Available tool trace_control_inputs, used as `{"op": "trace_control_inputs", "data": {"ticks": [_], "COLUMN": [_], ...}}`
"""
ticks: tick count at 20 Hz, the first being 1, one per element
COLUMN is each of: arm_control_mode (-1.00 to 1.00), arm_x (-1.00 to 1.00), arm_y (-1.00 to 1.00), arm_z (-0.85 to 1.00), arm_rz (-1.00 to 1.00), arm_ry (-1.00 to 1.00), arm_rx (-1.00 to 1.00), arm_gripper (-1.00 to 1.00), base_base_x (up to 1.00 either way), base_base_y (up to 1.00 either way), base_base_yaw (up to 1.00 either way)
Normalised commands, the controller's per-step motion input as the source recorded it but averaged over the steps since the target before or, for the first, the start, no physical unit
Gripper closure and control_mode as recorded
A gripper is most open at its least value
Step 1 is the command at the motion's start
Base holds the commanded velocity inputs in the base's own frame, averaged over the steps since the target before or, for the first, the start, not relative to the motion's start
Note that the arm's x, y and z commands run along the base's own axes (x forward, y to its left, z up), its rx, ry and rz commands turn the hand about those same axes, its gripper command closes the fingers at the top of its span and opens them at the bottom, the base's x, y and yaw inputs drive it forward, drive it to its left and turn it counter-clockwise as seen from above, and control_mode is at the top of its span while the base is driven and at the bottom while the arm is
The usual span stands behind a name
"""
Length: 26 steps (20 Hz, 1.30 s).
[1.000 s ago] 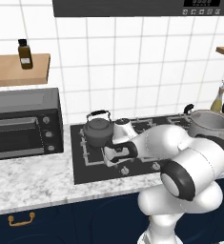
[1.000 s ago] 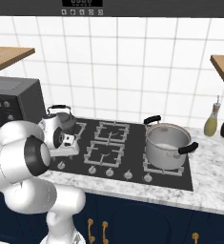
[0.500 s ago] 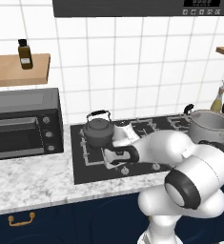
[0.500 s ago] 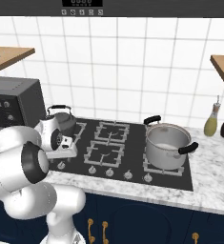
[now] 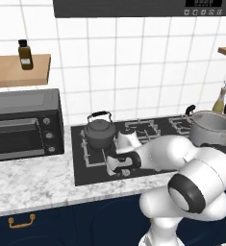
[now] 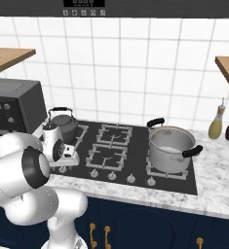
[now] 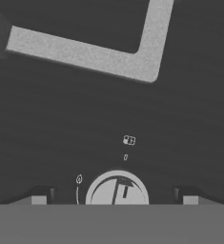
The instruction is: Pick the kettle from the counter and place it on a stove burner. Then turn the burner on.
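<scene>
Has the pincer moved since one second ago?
Yes. The pincer has come down and forward, from beside the kettle toward the cooktop's front knobs.

Even, soft rendered light; hand view perhaps slightly blurred.

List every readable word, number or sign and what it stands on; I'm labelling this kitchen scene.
No word or number can be read.
Range hood panel: a lit display and buttons, too small to read.
Stove top beside the knob: a small flame sign, a little grid mark and a dot, no letters.
Bottle on the shelf: label blurred.
</scene>
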Motion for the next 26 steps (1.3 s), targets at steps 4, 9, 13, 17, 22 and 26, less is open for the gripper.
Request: {"op": "trace_control_inputs", "data": {"ticks": [4, 9, 13, 17, 22, 26], "arm_control_mode": [-1.00, -1.00, -1.00, -1.00, -1.00, -1.00], "arm_x": [0.03, 0.00, 0.00, 0.00, 0.00, 0.00], "arm_y": [0.00, 0.00, 0.00, 0.00, 0.00, 0.00], "arm_z": [-0.02, 0.00, 0.00, 0.00, 0.00, 0.00], "arm_rz": [0.00, 0.00, 0.00, 0.12, 0.25, 0.27], "arm_ry": [0.00, 0.00, 0.00, 0.00, 0.00, 0.00], "arm_rx": [0.00, 0.00, 0.00, 0.00, 0.00, 0.00], "arm_gripper": [-1.00, 1.00, 1.00, 1.00, 1.00, 1.00], "base_base_x": [0.00, 0.00, 0.00, 0.00, 0.00, 0.00], "base_base_y": [0.00, 0.00, 0.00, 0.00, 0.00, 0.00], "base_base_yaw": [0.00, 0.00, 0.00, 0.00, 0.00, 0.00]}}
